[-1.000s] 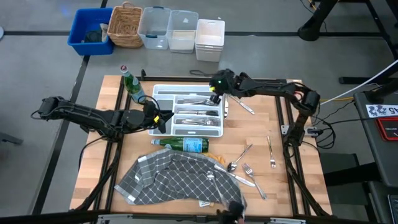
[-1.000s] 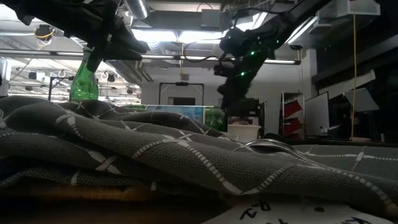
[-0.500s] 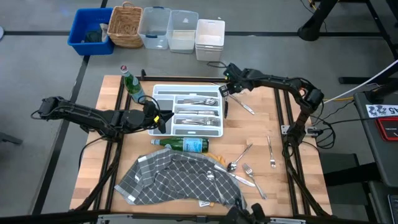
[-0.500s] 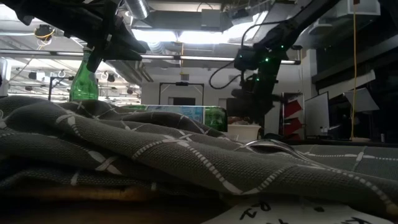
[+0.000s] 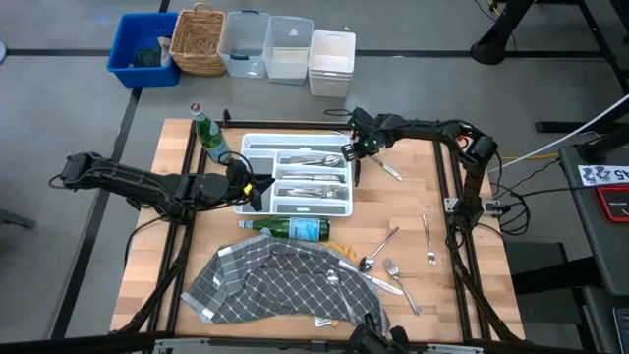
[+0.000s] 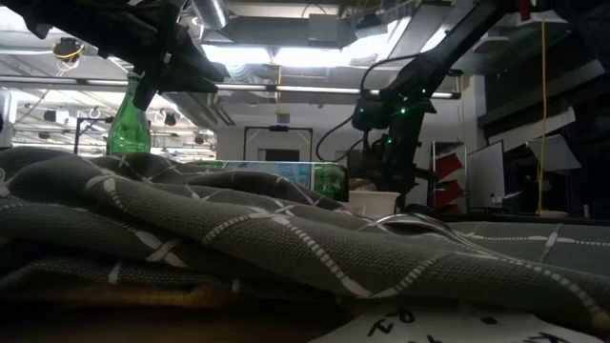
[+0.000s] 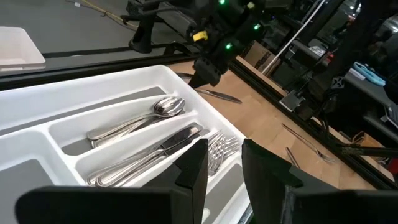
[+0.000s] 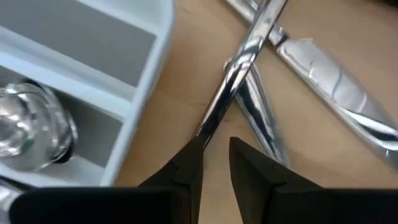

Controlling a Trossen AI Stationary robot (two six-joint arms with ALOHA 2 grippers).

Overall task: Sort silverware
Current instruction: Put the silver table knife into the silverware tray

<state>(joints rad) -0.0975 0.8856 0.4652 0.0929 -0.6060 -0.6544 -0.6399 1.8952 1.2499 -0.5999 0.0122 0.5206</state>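
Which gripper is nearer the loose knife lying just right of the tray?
Right. The right gripper hangs just above the knife, beside the tray; the left gripper sits at the tray's opposite, left edge.

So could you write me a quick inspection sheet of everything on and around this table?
Surface: wooden table.
Job's things: silverware sorted in the white tray; loose silverware on the near right; more beside the tray.
Clutter: grey checked cloth; green bottle lying by the tray; another bottle standing at the far left corner.
Grippers: left gripper at the tray's left edge, slightly open; right gripper low over the pieces beside the tray, slightly open, holding nothing.
Cables: bundle at the right edge.
Surroundings: blue bin, wicker basket, plastic containers on the floor beyond.
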